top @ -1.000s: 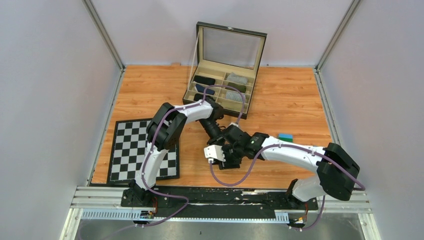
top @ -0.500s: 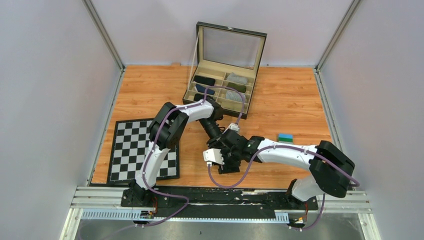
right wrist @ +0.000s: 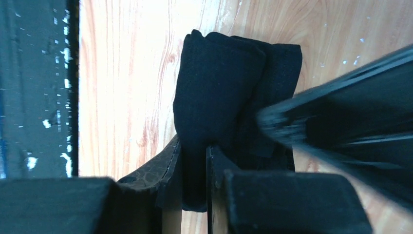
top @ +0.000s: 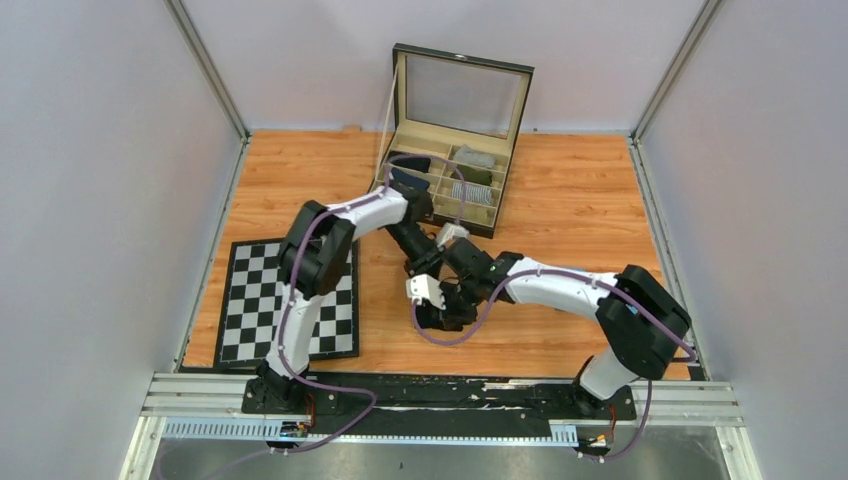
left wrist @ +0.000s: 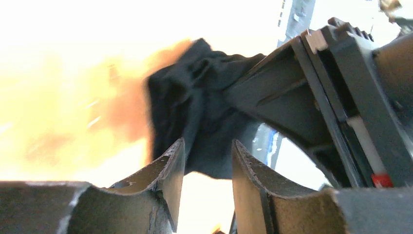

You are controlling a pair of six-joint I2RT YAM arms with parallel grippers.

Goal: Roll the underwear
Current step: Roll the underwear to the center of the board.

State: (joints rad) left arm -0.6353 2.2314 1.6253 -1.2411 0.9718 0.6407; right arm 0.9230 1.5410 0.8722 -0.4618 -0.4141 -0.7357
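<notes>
The underwear (right wrist: 214,92) is a compact black bundle lying on the wooden table. My right gripper (right wrist: 194,146) is shut on its near end, with fabric pinched between the jaws. In the left wrist view the underwear (left wrist: 195,112) sits just past my left gripper (left wrist: 208,144), whose jaws stand apart with a bright gap between them, and the right gripper's body clamps the bundle from the right. From above, both grippers meet at the table's middle, the left gripper (top: 422,268) just behind the right gripper (top: 440,310). The underwear is mostly hidden under them.
An open compartment box (top: 500,210) stands behind the grippers with its lid up, holding a black roll (top: 410,160), a grey roll (top: 475,155) and a striped roll (top: 470,190). A chessboard (top: 250,300) lies at the left. The black rail (top: 440,390) runs along the near edge.
My left gripper has opened, let go of the underwear and drawn back toward the box. My right gripper has closed on the bundle, and its arm has shifted left.
</notes>
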